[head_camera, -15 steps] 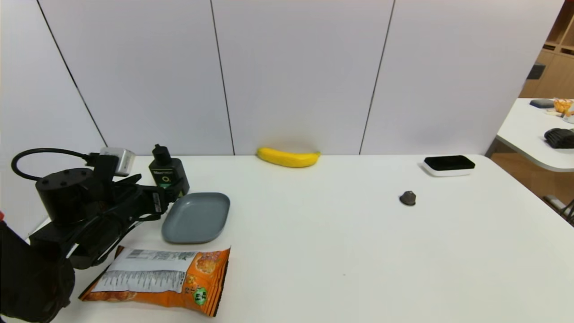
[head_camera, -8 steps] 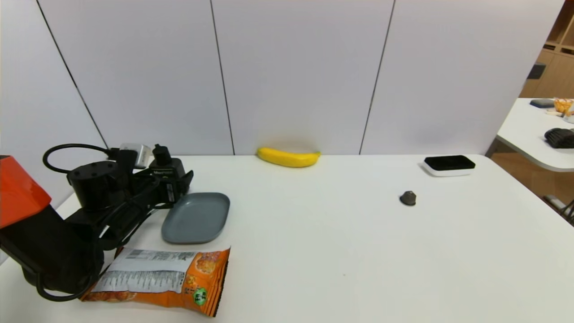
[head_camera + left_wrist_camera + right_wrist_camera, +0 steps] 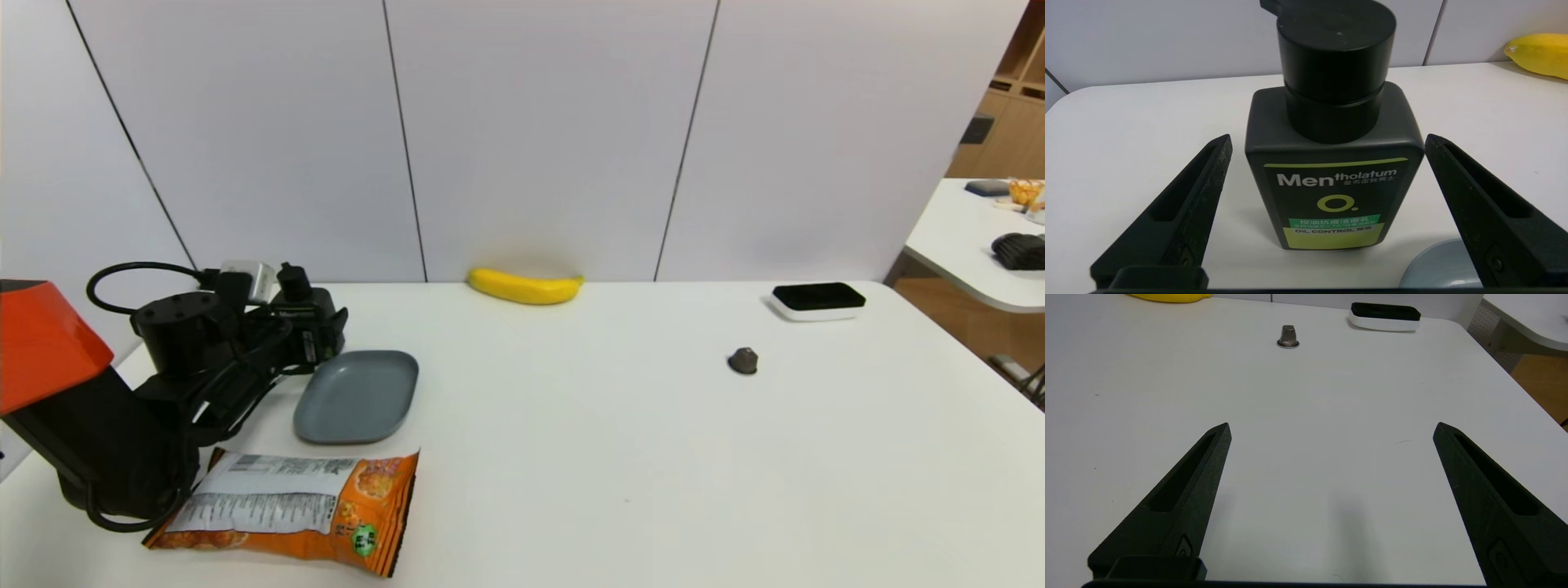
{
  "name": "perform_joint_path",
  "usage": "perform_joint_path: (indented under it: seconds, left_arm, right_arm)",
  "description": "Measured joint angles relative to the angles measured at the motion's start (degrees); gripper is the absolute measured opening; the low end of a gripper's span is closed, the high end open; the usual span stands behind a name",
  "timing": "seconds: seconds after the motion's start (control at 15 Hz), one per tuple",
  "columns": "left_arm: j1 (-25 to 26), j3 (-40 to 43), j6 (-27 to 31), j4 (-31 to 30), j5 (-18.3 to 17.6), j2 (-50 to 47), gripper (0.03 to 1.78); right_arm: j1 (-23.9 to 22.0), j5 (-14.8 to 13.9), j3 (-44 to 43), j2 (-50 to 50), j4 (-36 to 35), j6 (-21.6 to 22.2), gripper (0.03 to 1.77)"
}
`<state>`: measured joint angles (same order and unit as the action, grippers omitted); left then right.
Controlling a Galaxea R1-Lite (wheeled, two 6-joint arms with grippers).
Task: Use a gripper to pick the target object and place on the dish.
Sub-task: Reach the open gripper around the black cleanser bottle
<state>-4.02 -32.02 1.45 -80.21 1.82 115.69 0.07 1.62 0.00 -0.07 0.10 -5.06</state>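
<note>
Since a second ago, left tool [image 3: 1327,141] advanced, jaws apart, now flanking upright bottle [image 3: 1333,163], untouched; closing next, dish [image 3: 357,395] adjacent.

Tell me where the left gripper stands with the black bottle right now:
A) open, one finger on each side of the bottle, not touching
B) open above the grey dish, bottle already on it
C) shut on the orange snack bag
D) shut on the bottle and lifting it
A: in the left wrist view the left gripper is open, with white table showing between each finger and the upright bottle; the grey dish holds nothing.
</note>
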Motion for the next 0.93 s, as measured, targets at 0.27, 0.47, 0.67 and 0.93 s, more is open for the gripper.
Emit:
perform_joint_path:
  seconds: [0.27,0.47,0.67,0.93]
  left_arm:
    - [0.6,-0.1,0.0,-0.5,0.1,0.0,1.69]
    - [0.7,-0.2,0.0,-0.6,0.0,0.0,1.69]
    - [0.7,-0.3,0.0,-0.6,0.1,0.1,1.69]
    - [0.6,-0.7,-0.3,-0.6,0.1,0.7,1.69]
  right_arm:
    - [0.0,0.0,0.0,0.0,0.0,0.0,1.71]
    - [0.0,0.0,0.0,0.0,0.0,0.0,1.71]
    - [0.0,0.0,0.0,0.0,0.0,0.0,1.71]
    - [0.0,0.0,0.0,0.0,0.0,0.0,1.71]
